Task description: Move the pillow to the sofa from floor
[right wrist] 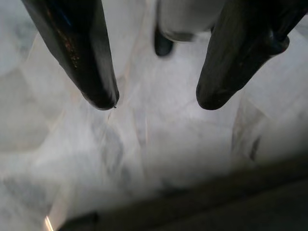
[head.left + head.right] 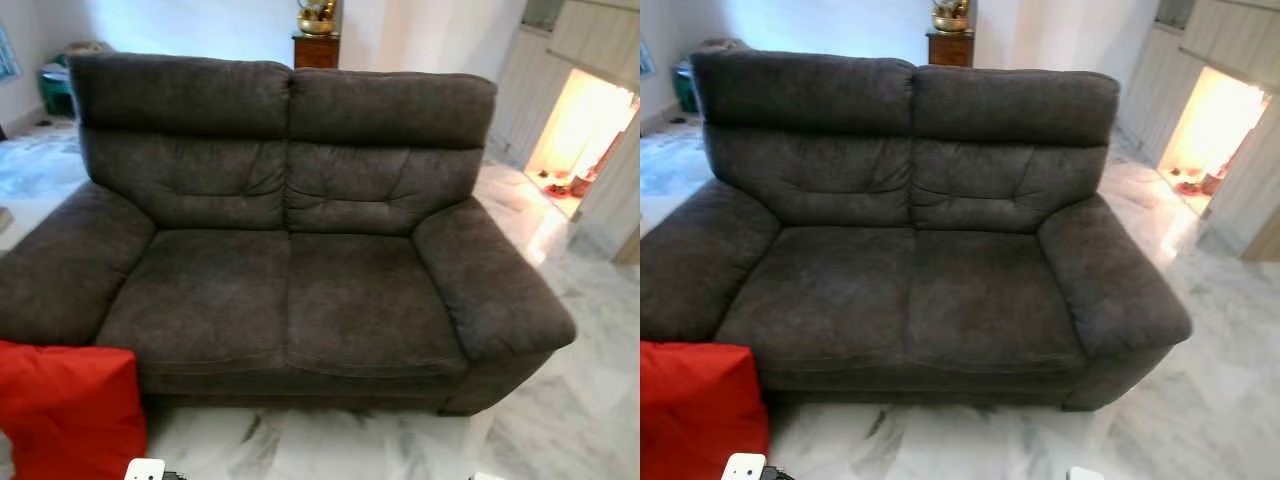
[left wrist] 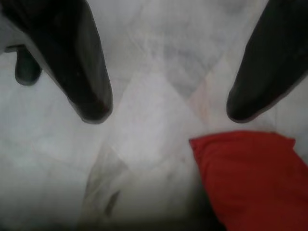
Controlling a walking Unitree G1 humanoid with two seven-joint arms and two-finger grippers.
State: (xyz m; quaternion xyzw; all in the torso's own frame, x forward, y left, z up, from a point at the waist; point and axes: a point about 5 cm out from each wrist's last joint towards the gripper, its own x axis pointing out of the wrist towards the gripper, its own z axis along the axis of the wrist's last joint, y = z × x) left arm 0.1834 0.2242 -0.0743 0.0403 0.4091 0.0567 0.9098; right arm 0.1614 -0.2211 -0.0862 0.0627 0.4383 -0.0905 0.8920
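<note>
Pillow (image 2: 65, 410): red, on marble floor (image 2: 560, 420) against sofa (image 2: 290, 290) front, robot's left | Left gripper (image 3: 163, 108): fingers apart, empty, above floor near pillow | Right gripper (image 1: 156, 103): apart, idle | Advice: centre over pillow edge, pinch deep.

One red pillow (image 2: 65, 410), one grey two-seat sofa (image 2: 285, 240), one wooden cabinet (image 2: 316, 50), two end effectors.

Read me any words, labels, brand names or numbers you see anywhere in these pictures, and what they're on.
None: no readable text on the red pillow, the dark sofa, the marble floor or the wooden cabinet behind.
</note>
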